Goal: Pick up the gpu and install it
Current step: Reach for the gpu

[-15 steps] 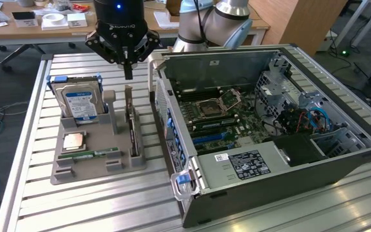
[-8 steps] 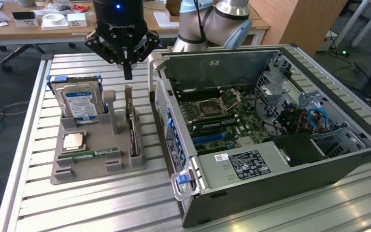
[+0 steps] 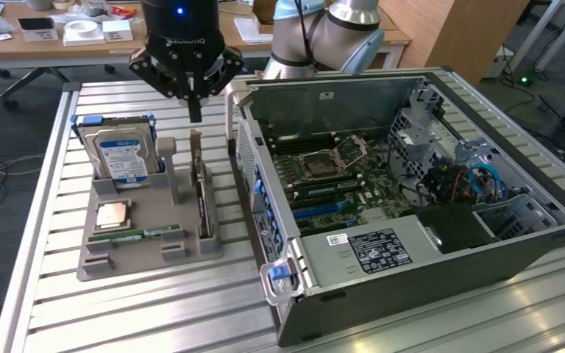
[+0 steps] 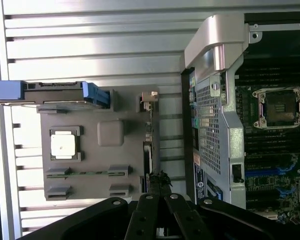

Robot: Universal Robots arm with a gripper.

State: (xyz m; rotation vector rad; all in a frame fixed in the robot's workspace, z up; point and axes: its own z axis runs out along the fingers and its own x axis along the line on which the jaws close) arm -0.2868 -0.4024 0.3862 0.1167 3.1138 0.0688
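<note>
I see the gpu (image 3: 202,187) standing on edge in a narrow lane just beside the computer case (image 3: 251,158). On its side away from the case, a grey post (image 3: 168,168) and the upright hard drive (image 3: 118,153) crowd close. The case's open top side gives free passage.

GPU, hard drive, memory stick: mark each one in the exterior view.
gpu (image 3: 202,190), exterior view, midway along the card standing on edge.
hard drive (image 3: 121,158), exterior view, on its blue label.
memory stick (image 3: 147,235), exterior view, middle of the green strip.
</note>
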